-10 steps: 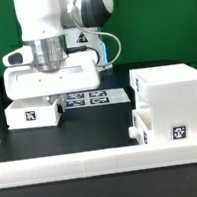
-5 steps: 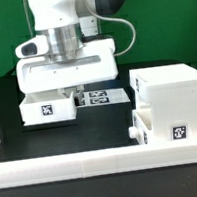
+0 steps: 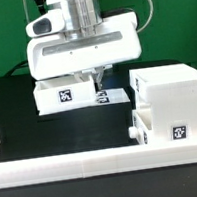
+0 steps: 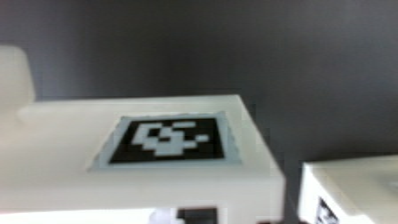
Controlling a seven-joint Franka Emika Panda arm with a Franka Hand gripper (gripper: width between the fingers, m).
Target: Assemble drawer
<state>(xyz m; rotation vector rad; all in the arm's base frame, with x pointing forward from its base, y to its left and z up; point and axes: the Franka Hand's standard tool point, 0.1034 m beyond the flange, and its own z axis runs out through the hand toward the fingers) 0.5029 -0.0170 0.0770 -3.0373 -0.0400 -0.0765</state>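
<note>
The pincer (image 3: 92, 79) holds a tagged white tray (image 3: 64, 94) above the black table (image 3: 51, 133), left of the box shell (image 3: 171, 92).

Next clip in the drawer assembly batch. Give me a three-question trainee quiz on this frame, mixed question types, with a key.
1. True or false: the small white plastic open-top tray under the gripper rests flat on the black table.
2. Which lies nearer the exterior view's right edge?
A. the tall white hollow box shell
B. the carried tray
C. the flat marker board
3. Fill in: the second small tray, with a square tag on its front, sits at the foot of the ____.

Key
1. False; it is tilted, held off the table.
2. A
3. box shell
</note>
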